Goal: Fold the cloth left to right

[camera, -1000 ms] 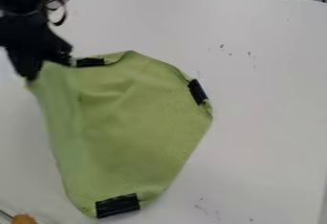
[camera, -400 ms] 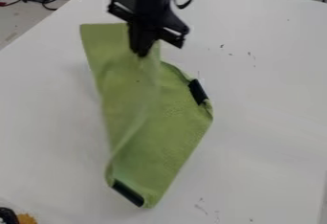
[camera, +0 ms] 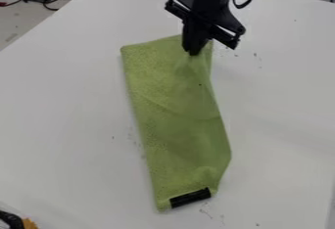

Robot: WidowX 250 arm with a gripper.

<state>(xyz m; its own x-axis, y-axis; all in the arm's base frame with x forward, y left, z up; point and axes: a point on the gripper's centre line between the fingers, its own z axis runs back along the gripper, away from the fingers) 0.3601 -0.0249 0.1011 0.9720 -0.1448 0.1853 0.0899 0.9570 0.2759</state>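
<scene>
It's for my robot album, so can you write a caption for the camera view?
A black gripper pinches one end of a long green cloth on a white table.

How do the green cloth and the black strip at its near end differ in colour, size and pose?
The cloth is green; the strip is black. The cloth is large, the strip small. The cloth runs lengthwise away from the camera; the strip lies across its near end. Both are longer than wide.
</scene>
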